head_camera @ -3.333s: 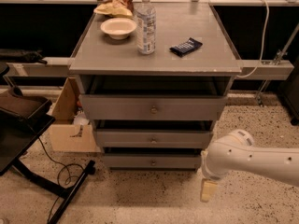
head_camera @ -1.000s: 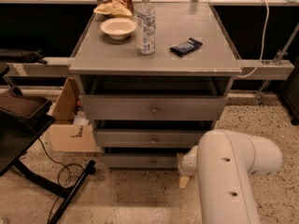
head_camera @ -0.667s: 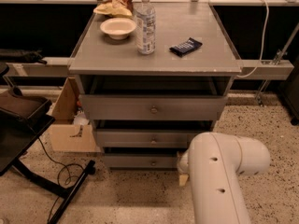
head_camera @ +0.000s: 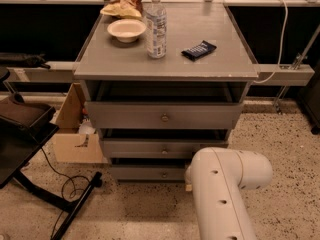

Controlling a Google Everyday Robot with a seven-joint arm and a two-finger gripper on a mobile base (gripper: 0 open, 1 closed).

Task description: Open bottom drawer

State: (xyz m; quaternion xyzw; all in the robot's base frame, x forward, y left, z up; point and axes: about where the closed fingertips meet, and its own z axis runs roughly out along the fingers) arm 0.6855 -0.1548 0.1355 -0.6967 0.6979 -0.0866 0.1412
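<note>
Arm [head_camera: 225,184] has swung in from the right over the last few seconds. Earlier it lay level beside the cabinet [head_camera: 125,116] with the gripper hanging toward the floor, clear of the drawer fronts. Now its white link rises toward the camera and covers the cabinet's lower right corner. Gripper [head_camera: 188,186] is low, at the right end of the bottom drawer [head_camera: 145,173], almost wholly hidden behind the arm. Only a small tan bit shows, so cannot tell whether it is apart or together. Bottom drawer is the lowest of three grey fronts, just above the floor. Its front sits where it did before; knob [head_camera: 164,174] is bare, left of the gripper, apparently untouched. Arm has shifted well down and to the left since earlier. Judgement: grasping stage, no pull begun; gripper has yet to reach the knob. Bottle [head_camera: 156,26] and bowl [head_camera: 127,30] on the surface [head_camera: 215,64] unmoved
</note>
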